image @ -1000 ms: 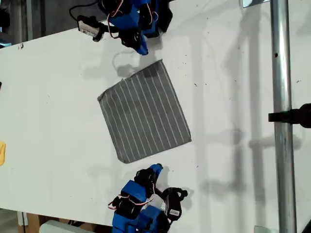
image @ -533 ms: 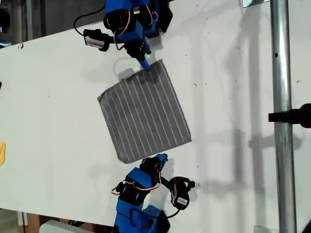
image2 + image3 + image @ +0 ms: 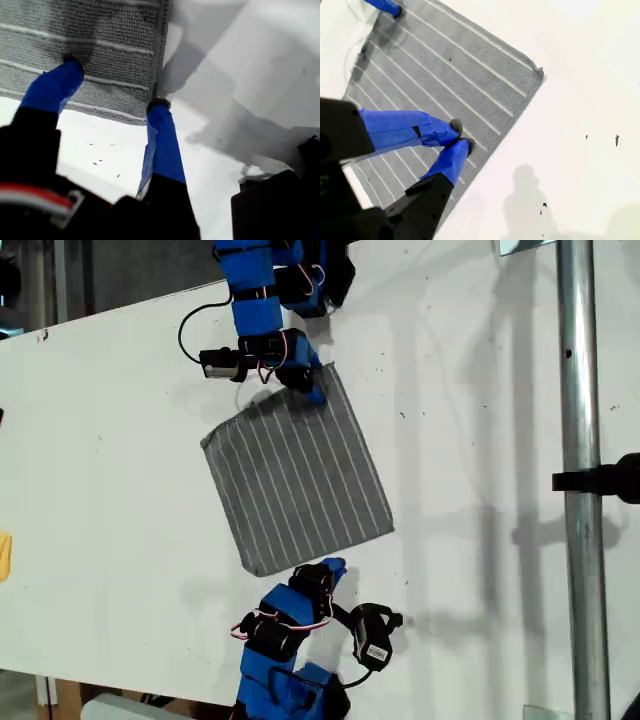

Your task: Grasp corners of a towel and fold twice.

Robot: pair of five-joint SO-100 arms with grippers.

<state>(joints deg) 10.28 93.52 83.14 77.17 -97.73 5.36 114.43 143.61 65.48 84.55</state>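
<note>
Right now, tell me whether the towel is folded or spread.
Spread: the towel lies flat in one layer on the table, all four corners showing.

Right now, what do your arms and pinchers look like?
My first arm and second arm are chunky bright blue blocks with black parts, and thin red and white wires run along them. My first gripper and my second gripper each have two slim blue fingers with dark tips. A small black camera sits beside the wrist.
</note>
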